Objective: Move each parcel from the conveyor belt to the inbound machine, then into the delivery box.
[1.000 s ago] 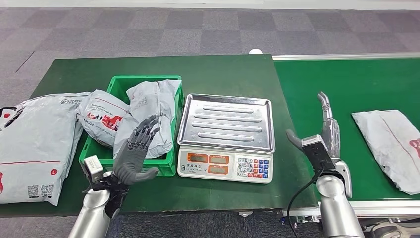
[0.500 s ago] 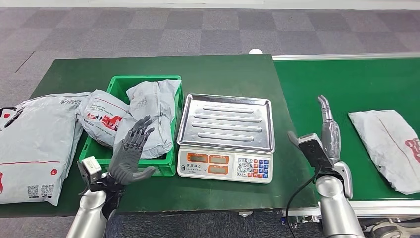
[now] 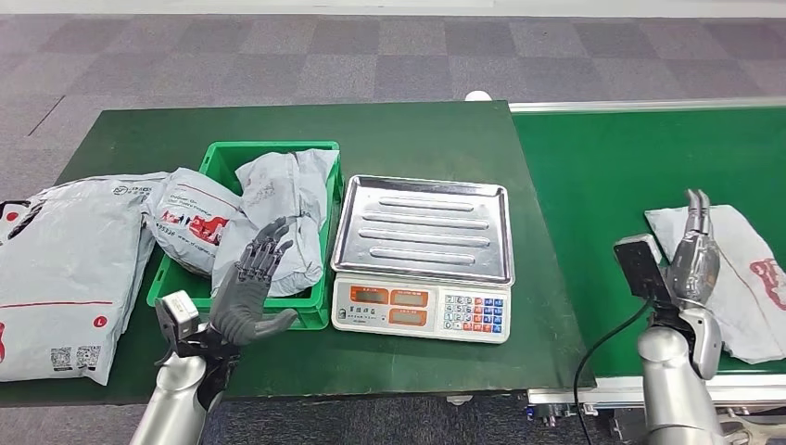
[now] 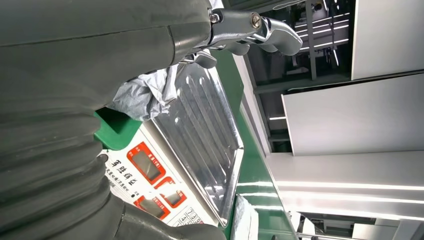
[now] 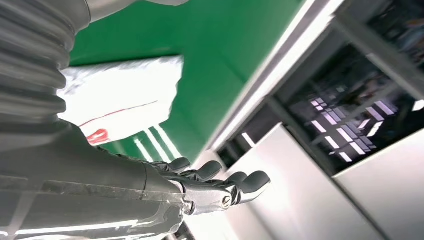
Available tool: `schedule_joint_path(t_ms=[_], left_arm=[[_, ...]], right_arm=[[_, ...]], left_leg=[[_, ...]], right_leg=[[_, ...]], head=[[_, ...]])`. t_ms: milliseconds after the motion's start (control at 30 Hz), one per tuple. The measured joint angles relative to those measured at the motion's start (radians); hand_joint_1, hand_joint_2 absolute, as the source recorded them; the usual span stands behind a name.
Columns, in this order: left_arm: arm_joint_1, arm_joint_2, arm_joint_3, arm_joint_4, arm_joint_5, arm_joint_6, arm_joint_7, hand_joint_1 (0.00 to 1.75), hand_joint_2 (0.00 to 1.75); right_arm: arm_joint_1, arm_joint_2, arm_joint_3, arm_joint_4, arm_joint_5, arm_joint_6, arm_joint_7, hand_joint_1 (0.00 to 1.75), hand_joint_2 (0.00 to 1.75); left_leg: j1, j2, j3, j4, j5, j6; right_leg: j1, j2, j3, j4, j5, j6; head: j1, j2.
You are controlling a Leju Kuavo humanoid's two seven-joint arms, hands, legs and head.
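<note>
The grey plastic mailer parcel with red print (image 3: 732, 269) lies flat on the green conveyor belt (image 3: 640, 158) at the right, near its near edge. The right hand (image 3: 693, 243) is over the parcel's left part, fingers straight and close together, pointing away from the robot, grasping nothing; whether it touches the parcel cannot be told. In the right wrist view the same fingers (image 5: 220, 182) are stretched out with the parcel beside them.

The left hand (image 3: 248, 283) is raised at the near left, palm facing away from the robot and fingers spread, holding nothing, in front of the near right corner of the green plastic delivery crate (image 3: 220, 159). Two grey mailer bags lie in the crate: a crumpled plain grey bag (image 3: 287, 209) on its right side and a grey bag with red and black print (image 3: 190, 218) draped over its left wall. A large flat grey mailer bag with a red line and printed codes (image 3: 65, 269) lies left of the crate on the table.

Between crate and belt stands one white electronic scale with a ribbed steel tray and a red-and-blue keypad (image 3: 422, 255), its tray bare. Crate, scale and flat bag sit on a dark green table top (image 3: 389, 125), which abuts the belt's left edge. Beyond is a floor of grey and purplish carpet squares (image 3: 278, 56). In all, four mailer bags, one crate, one scale.
</note>
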Motion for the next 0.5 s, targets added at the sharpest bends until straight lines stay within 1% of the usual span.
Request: schedule_joint_path(t_ms=[300,433,500], left_arm=[[-0.004,-0.004,-0.007,0.01,0.0,0.0,0.0,0.0,1.75],[-0.006,-0.004,-0.009,0.014,-0.001,-0.001,0.0,0.0,1.75],[-0.007,-0.004,-0.013,0.016,-0.001,-0.002,0.0,0.0,1.75]], right_arm=[[-0.011,-0.017,-0.035,0.037,0.015,-0.004,0.012,0.0,1.75],[-0.025,-0.028,-0.049,0.066,0.051,-0.019,0.038,0.0,1.75],[-0.039,-0.042,-0.057,0.092,0.082,-0.023,0.066,0.0,1.75]], left_leg=[[0.0,0.0,0.0,0.0,0.0,0.0],[0.0,0.0,0.0,0.0,0.0,0.0],[0.0,0.0,0.0,0.0,0.0,0.0]], right_leg=[[0.0,0.0,0.0,0.0,0.0,0.0],[0.0,0.0,0.0,0.0,0.0,0.0],[0.0,0.0,0.0,0.0,0.0,0.0]], head=[[0.0,0.0],[0.0,0.0],[0.0,0.0]])
